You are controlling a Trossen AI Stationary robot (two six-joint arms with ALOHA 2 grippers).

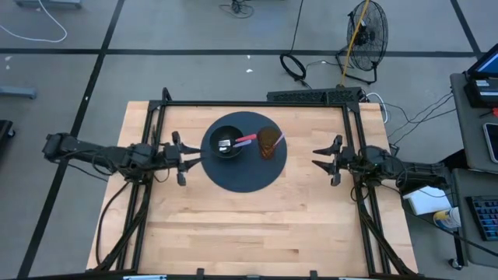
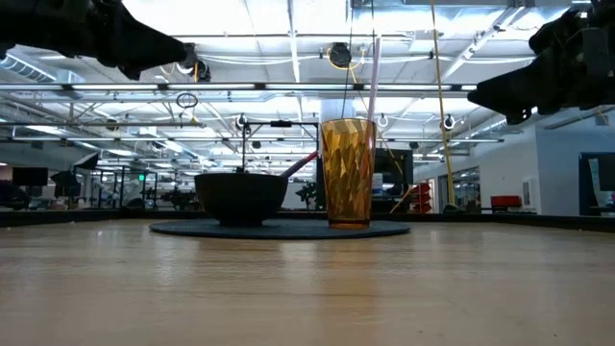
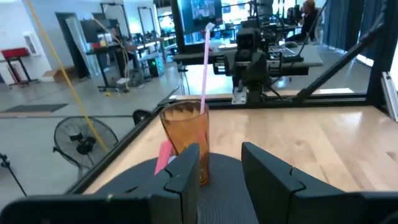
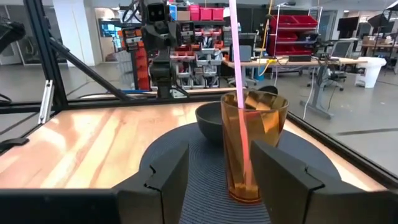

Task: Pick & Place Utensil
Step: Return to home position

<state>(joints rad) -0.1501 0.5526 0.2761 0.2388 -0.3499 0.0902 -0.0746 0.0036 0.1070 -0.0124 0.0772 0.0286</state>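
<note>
Both grippers stand open and empty. The left gripper (image 1: 187, 158) is at centre-left of the high view, just beside the left rim of the round dark placemat (image 1: 233, 183). The right gripper (image 1: 323, 158) is at centre-right, apart from the mat. Each wrist view shows a wide gap between that arm's 2 fingers, with nothing in it.

The setting looks complete. The black bowl (image 1: 226, 145) sits on the mat's upper-left part, with a utensil's pink-red handle (image 1: 246, 139) leaning over its right rim. The amber glass (image 1: 268, 143) stands upright on the mat just right of the bowl, and the pink straw (image 2: 373, 77) rises tall out of it.

Going home should need only a clean retreat. I would draw each arm straight back toward its own side of the frame, never across the centre, because the straw is the tallest thing there and light enough to be knocked. The left arm is nearest the mat, so it should back off before it lowers, or a finger could catch the mat's edge and drag the whole setting.
</note>
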